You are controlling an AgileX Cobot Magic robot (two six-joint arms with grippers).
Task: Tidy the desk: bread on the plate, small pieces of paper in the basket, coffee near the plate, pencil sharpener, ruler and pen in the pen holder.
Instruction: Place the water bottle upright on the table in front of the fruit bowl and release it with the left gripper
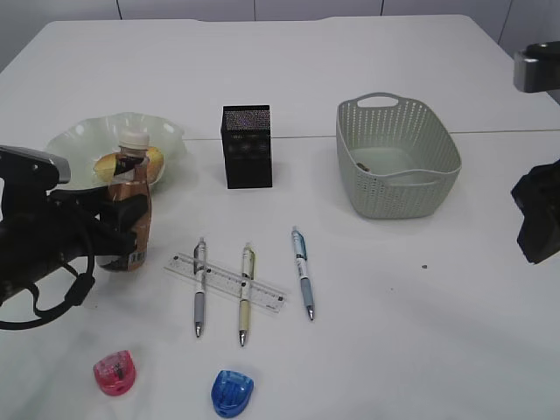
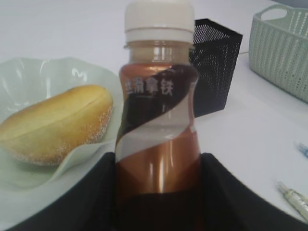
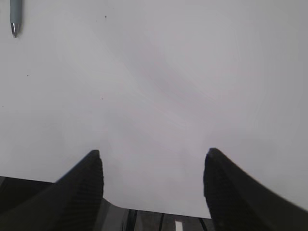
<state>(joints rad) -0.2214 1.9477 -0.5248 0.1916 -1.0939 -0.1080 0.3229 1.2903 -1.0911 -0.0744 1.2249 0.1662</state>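
Two pencil sharpeners sit nearest the exterior camera, a pink one [image 1: 115, 372] at the left and a blue one [image 1: 232, 392] just right of it, both on the white desk [image 1: 420, 332]. Behind them three pens lie side by side: a grey-barrelled pen [image 1: 199, 287] and a cream-barrelled pen [image 1: 246, 293] both rest across the clear ruler [image 1: 227, 282], while the blue-barrelled pen [image 1: 303, 272] lies apart to the right. Further back stands the black mesh pen holder [image 1: 247, 146], upright. The grey-green perforated basket [image 1: 398, 157] stands to its right, with a small dark scrap visible inside by the left wall.

At the left, the left gripper [image 1: 118, 229] clasps the coffee bottle [image 2: 158, 130] around its lower body, a finger on each side; the bottle stands upright just beside the pale green plate [image 2: 29, 82]. The bread [image 2: 55, 124] lies on that plate.

Near the right edge, the right gripper [image 3: 153, 187] hangs over bare desk, its jaws spread with nothing between them.
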